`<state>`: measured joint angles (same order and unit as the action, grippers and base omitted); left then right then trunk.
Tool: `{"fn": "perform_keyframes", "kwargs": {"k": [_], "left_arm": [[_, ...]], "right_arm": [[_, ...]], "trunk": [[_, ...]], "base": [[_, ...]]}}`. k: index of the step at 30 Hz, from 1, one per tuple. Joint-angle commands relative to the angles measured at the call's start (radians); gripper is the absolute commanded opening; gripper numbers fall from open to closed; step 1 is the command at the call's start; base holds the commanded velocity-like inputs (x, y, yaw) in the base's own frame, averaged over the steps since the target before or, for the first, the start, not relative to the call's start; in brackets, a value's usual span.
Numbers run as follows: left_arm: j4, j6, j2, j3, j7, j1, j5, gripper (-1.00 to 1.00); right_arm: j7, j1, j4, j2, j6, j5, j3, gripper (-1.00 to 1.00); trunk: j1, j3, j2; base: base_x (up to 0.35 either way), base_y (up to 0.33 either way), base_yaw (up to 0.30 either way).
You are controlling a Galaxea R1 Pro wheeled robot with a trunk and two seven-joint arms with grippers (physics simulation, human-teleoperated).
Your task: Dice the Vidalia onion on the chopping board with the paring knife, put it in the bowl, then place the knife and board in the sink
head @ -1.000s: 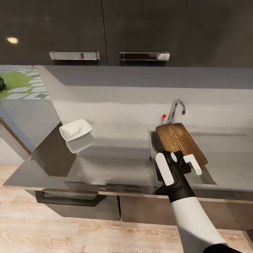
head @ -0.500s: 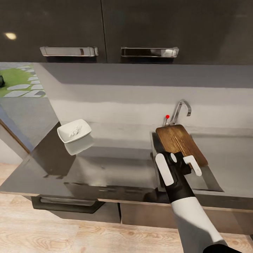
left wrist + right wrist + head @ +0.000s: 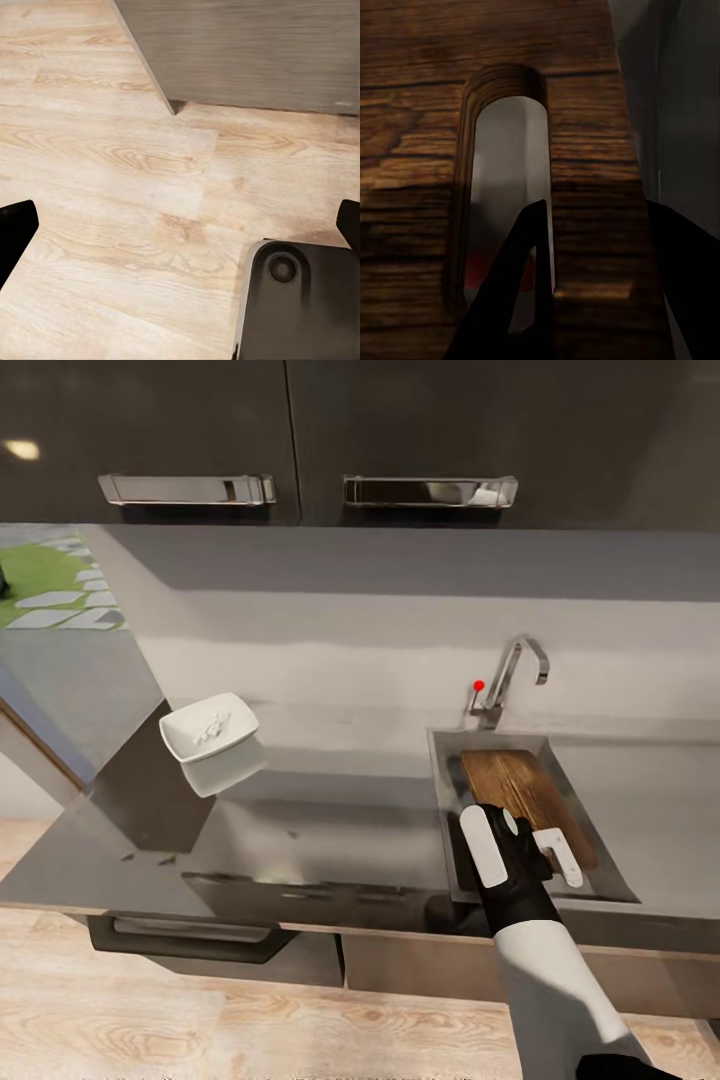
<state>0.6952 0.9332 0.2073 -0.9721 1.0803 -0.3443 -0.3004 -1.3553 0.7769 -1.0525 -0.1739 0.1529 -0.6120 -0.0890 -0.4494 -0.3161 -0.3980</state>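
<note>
I see dark upper cabinets [image 3: 400, 420] across the top of the head view, each with a chrome bar handle [image 3: 430, 491], and a small glint of light on the left door. Below them runs a pale grey wall [image 3: 350, 630]. Under the tabletop sit dark lower cabinets [image 3: 250, 950] on a light wood-plank floor [image 3: 112, 165]. At far left, a green patch with pale stepping stones [image 3: 60, 595] lies beyond.

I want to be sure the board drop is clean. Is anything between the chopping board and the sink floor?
Nothing visible blocks it. The chopping board is still held above the sink floor, with the right end effector at its near end. Through the board's slot, grey basin shows, plus a reddish patch I cannot identify.
</note>
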Motion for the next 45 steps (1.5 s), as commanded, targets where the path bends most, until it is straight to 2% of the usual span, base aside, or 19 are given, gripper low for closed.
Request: {"fn": "perform_keyframes", "kwargs": {"k": [1,45], "left_arm": [[0.003,-0.001,0.001,-0.005,0.007,0.001,-0.002,1.00],[-0.003,-0.001,0.000,-0.005,0.007,0.001,-0.002,1.00]], "right_arm": [[0.000,0.001,0.000,-0.001,0.010,-0.003,-0.001,-1.00],[0.027,0.001,0.022,-0.001,0.010,-0.003,-0.003,-1.00]], "trunk": [[-0.001,-0.003,-0.002],[-0.001,-0.073,-0.002]], "base": [[0.000,0.000,0.000],[0.024,-0.014,0.000]]}}
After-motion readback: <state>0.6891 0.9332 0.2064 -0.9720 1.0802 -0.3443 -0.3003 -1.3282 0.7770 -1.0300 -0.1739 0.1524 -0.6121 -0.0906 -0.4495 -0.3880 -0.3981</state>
